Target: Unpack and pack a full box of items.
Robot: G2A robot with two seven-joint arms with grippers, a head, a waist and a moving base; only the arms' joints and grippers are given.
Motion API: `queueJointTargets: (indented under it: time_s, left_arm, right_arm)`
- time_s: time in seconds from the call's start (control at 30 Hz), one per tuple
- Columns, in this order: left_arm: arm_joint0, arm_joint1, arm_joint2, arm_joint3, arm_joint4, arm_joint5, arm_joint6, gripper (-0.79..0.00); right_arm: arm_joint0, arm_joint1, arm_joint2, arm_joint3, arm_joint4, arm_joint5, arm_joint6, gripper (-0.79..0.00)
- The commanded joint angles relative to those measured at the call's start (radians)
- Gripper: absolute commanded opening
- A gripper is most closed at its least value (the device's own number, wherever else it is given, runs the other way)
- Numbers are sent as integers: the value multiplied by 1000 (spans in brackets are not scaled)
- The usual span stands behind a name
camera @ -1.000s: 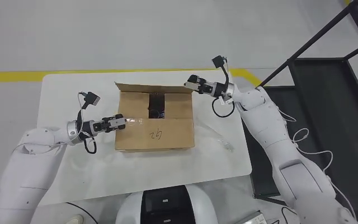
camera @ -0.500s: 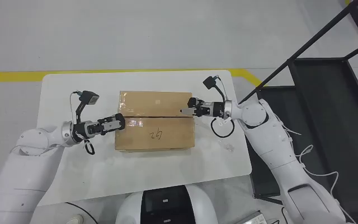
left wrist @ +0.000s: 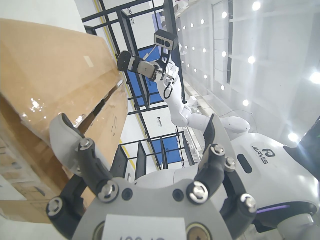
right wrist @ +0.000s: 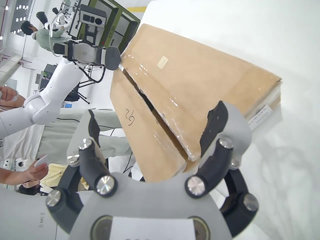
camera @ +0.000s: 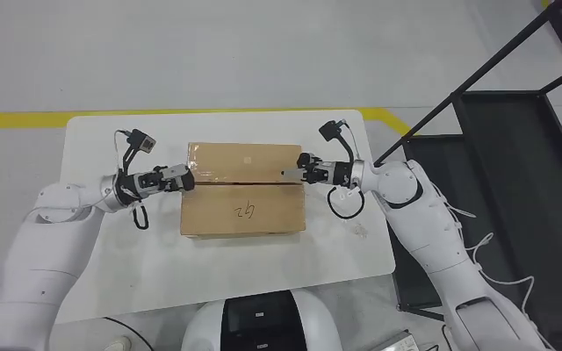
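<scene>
A brown cardboard box (camera: 243,189) lies in the middle of the white table (camera: 114,263), both top flaps folded down and meeting at a taped seam. My left gripper (camera: 182,175) is open at the left end of that seam; in the left wrist view one fingertip (left wrist: 62,126) rests against the flap edge of the box (left wrist: 50,71). My right gripper (camera: 292,174) is open at the seam's right end. In the right wrist view its fingers (right wrist: 217,116) straddle the end of the box (right wrist: 195,81), the far flap's corner beside one pad. The contents are hidden.
A black metal rack (camera: 492,132) stands just off the table's right side. A scrap of clear plastic (camera: 351,228) lies on the table right of the box. Bare tabletop runs in front of and behind the box.
A second ago the far flap stood up and the inside showed; now it lies flat. The right gripper came from the far right corner to the seam, and the left gripper shifted toward the seam.
</scene>
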Motion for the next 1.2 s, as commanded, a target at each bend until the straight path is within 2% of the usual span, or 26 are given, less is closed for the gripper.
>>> queueJointTargets:
  time_s: [0.0, 0.17, 0.33, 0.5, 0.63, 0.93, 1.03, 1.17]
  left_arm:
    - [-17, 0, 6, 18, 44, 14, 2, 0]
    - [-37, 0, 15, 30, 107, 42, 21, 0]
    - [-41, 1, 17, 31, 124, 58, 4, 0]
    - [-41, 1, 17, 31, 124, 58, 4, 0]
    - [-41, 1, 17, 31, 124, 58, 4, 0]
    - [-41, 1, 17, 31, 124, 58, 4, 0]
    - [-41, 1, 17, 31, 124, 58, 4, 0]
    - [-41, 1, 17, 31, 124, 58, 4, 0]
  right_arm:
    - [-4, 2, 3, -9, -1, 6, -3, 0]
    - [-23, 6, 23, -47, 40, 27, -23, 0]
    - [-91, 14, 78, -123, 122, 136, -57, 0]
    - [-194, 20, 121, -211, 271, 223, -46, 0]
    - [-299, 28, 153, -242, 320, 300, -50, 0]
    - [-490, 30, 183, -279, 407, 338, -140, 0]
    - [-505, 29, 178, -264, 398, 339, -170, 0]
    - [-458, 18, 114, -180, 380, 331, -197, 0]
